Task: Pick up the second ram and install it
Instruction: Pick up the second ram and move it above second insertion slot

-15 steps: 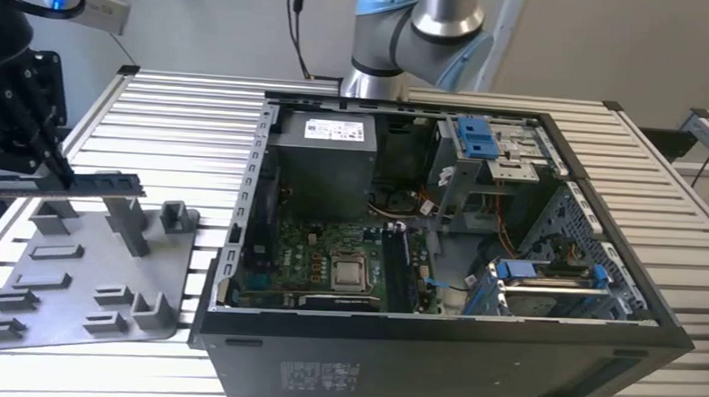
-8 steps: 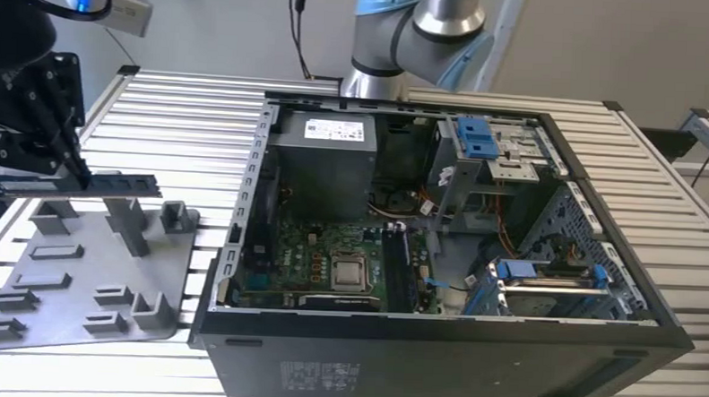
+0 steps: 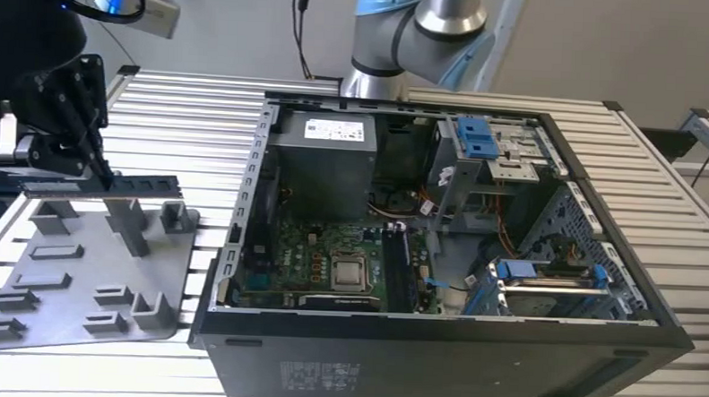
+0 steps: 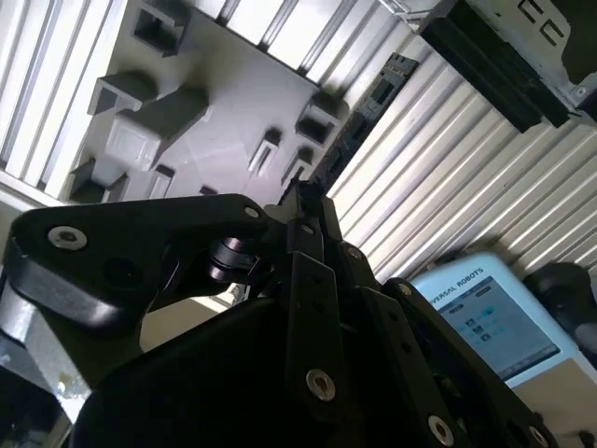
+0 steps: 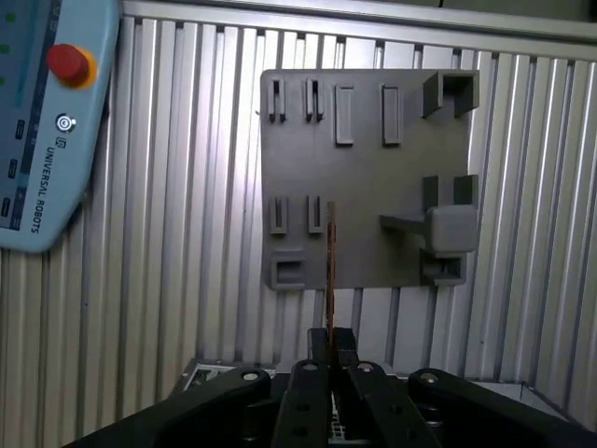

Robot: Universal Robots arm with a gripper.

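Note:
My gripper (image 3: pixel 93 174) hangs at the exterior view's left, above the grey holder tray (image 3: pixel 82 281), and is shut on the second ram (image 3: pixel 143 182). The dark stick is held level on its long edge, sticking out from the fingertips toward the open computer case (image 3: pixel 443 364). It is lifted clear of the tray's posts. The first wrist view shows the ram edge-on as a thin line (image 5: pixel 330 266) running out from the gripper (image 5: pixel 331 338) over the tray (image 5: pixel 373 140). In the second wrist view the ram (image 4: pixel 362 117) reaches out past the gripper (image 4: pixel 303 201). The motherboard (image 3: pixel 328 260) lies on the case floor.
The case has high walls, a power supply (image 3: pixel 323 161) at the back and blue drive-bay clips (image 3: pixel 477 137) at the exterior view's right. The arm's base (image 3: pixel 416 31) stands behind the case. A teach pendant (image 5: pixel 42 121) lies on the slatted table (image 3: pixel 203 111) beside the tray.

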